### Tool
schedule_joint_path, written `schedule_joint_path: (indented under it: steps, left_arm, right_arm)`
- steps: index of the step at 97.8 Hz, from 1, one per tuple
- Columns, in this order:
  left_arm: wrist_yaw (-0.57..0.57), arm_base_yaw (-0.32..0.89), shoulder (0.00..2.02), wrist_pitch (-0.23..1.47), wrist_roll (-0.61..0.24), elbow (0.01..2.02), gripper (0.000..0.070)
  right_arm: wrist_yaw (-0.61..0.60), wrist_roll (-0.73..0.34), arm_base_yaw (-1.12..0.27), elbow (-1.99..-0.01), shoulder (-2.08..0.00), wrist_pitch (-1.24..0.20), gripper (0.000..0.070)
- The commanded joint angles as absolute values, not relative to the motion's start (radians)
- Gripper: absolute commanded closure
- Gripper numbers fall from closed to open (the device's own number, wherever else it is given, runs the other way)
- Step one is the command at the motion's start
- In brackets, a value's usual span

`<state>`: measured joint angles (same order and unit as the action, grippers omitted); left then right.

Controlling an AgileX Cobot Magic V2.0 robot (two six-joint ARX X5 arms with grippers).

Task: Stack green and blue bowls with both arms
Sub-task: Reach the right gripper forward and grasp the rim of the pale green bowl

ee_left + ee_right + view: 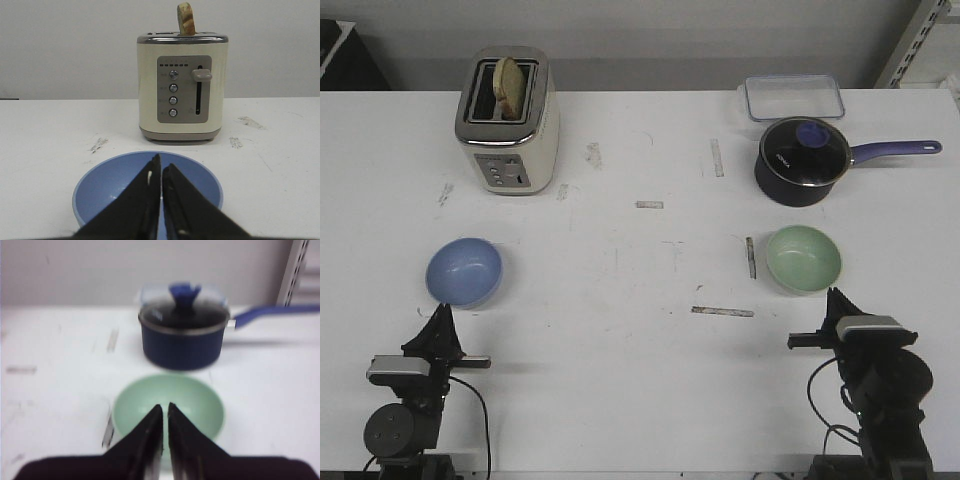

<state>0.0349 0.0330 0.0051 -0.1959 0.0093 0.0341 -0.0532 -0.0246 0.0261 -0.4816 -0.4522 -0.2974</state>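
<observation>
The light blue bowl sits upright on the table at the left, empty. My left gripper is just short of its near rim, shut and empty. In the left wrist view the bowl lies right beyond my left gripper. The mint green bowl sits upright at the right, empty. My right gripper is just short of its near rim, shut and empty. In the right wrist view the green bowl lies right beyond my right gripper. The two bowls stand far apart.
A cream toaster with a slice of bread stands at the back left, behind the blue bowl. A dark navy saucepan with lid and long handle stands behind the green bowl. A clear lidded container lies behind it. Tape strips mark the table.
</observation>
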Motion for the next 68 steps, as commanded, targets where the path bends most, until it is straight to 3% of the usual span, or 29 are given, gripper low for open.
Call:
schedule_joint_path:
  steps: [1, 19, 68]
  left_arm:
    - [0.037, 0.031, 0.003, -0.210, 0.014, 0.012, 0.0699]
    - [0.037, 0.031, 0.003, -0.210, 0.014, 0.012, 0.0699]
    - [0.037, 0.031, 0.003, -0.210, 0.014, 0.012, 0.0699]
  right_arm:
    - [-0.051, -0.046, 0.027, -0.534, -0.516, -0.336, 0.0689]
    - [-0.052, -0.143, 0.027, -0.650, -0.670, -0.427, 0.0689]
    - [-0.057, -0.142, 0.137, -1.041, -1.124, -0.775, 0.0687]
